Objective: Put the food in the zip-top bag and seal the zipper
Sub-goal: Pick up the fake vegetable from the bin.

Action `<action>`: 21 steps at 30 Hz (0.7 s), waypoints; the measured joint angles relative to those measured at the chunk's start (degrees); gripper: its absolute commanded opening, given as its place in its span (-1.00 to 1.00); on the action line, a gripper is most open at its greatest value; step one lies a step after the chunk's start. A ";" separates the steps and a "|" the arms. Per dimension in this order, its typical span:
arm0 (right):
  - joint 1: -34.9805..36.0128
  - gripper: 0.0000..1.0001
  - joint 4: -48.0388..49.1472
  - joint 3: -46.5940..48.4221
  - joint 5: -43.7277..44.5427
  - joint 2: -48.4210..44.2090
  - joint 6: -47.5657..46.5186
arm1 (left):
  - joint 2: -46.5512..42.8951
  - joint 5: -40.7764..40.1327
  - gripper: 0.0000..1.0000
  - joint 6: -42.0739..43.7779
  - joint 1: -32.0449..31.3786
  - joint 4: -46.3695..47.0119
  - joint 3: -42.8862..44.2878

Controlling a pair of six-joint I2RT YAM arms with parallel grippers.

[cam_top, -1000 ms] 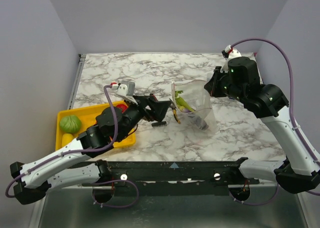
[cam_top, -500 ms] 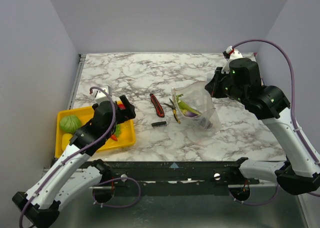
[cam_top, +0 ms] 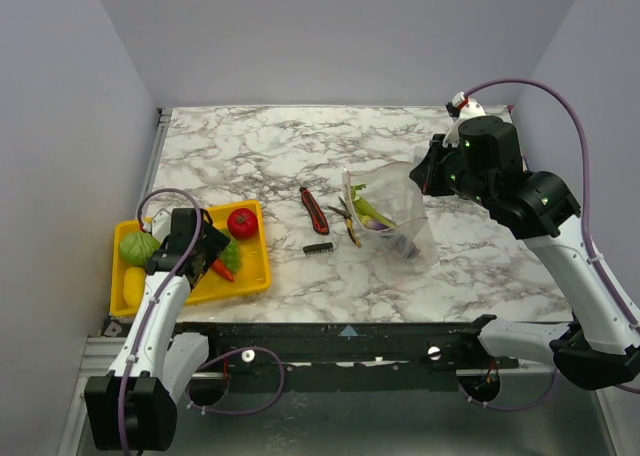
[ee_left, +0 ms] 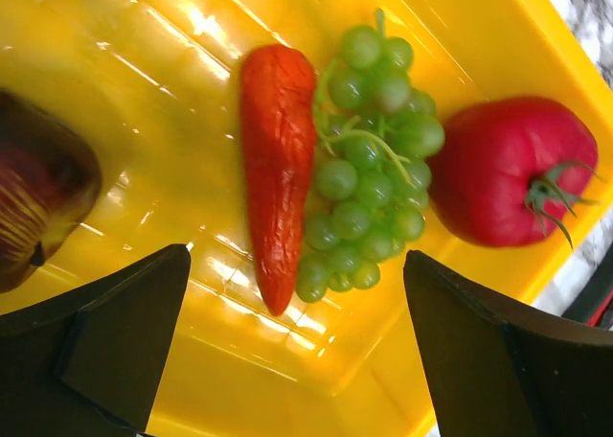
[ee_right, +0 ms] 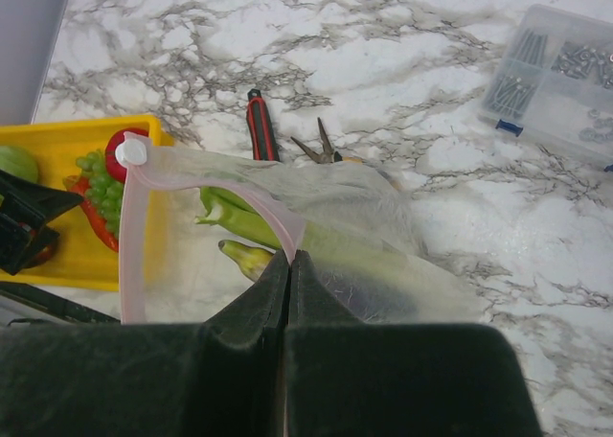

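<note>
The zip-top bag [cam_top: 392, 214] stands open on the marble, and my right gripper [cam_top: 424, 179] holds it up by the rim. In the right wrist view my right gripper [ee_right: 289, 257] is shut on the pinkish zipper [ee_right: 136, 226]. Green celery [ee_right: 239, 218] and a yellow-green fruit [ee_right: 245, 258] lie inside the bag. My left gripper [cam_top: 205, 252] hangs open and empty over the yellow tray [cam_top: 256, 279]. In the left wrist view the left gripper [ee_left: 297, 293] is just above the orange carrot [ee_left: 276, 149] and the green grapes [ee_left: 369, 169]. The red tomato [ee_left: 512, 173] lies beside them.
A green fruit [cam_top: 140, 247] and a yellow fruit [cam_top: 133, 284] lie at the tray's left end. A red utility knife [cam_top: 315, 209], yellow-handled pliers [cam_top: 347, 222] and a small black piece [cam_top: 318, 247] lie between tray and bag. A clear box of small parts [ee_right: 565, 73] shows beyond the bag.
My left arm has drawn back from the bag's mouth to the yellow tray and now hangs open over the carrot and grapes. The right gripper and the bag have stayed put.
</note>
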 measured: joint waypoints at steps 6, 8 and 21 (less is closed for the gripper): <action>0.00 -0.99 0.02 0.00 -0.63 0.00 -0.02 | 3.50 0.11 0.60 -2.56 6.45 0.31 -0.04; 0.00 -0.99 0.04 0.00 -0.83 0.00 -0.04 | 5.46 0.48 0.51 -3.06 6.95 1.03 -0.04; 0.00 -0.99 0.02 -0.07 -0.92 -0.07 -0.61 | 11.02 0.74 0.08 -11.26 7.10 2.08 -0.76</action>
